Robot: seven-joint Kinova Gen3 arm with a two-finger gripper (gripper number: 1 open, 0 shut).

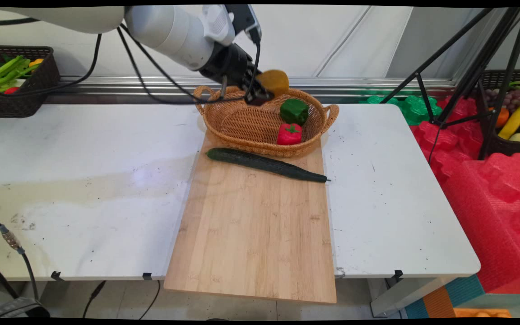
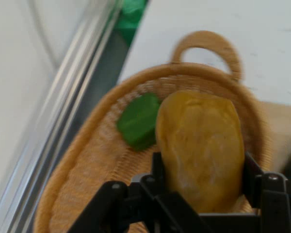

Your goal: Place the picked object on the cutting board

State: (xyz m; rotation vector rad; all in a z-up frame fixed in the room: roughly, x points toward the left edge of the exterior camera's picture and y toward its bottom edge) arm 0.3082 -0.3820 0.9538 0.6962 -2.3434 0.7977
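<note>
I see the arm reaching in from the upper left, its gripper angled down over the far rim of the wicker basket at the worktop's far edge. It is clamped on a dull yellow, smooth oval fruit, held above the basket with its long axis running along the fingers, away from the wrist.
</note>
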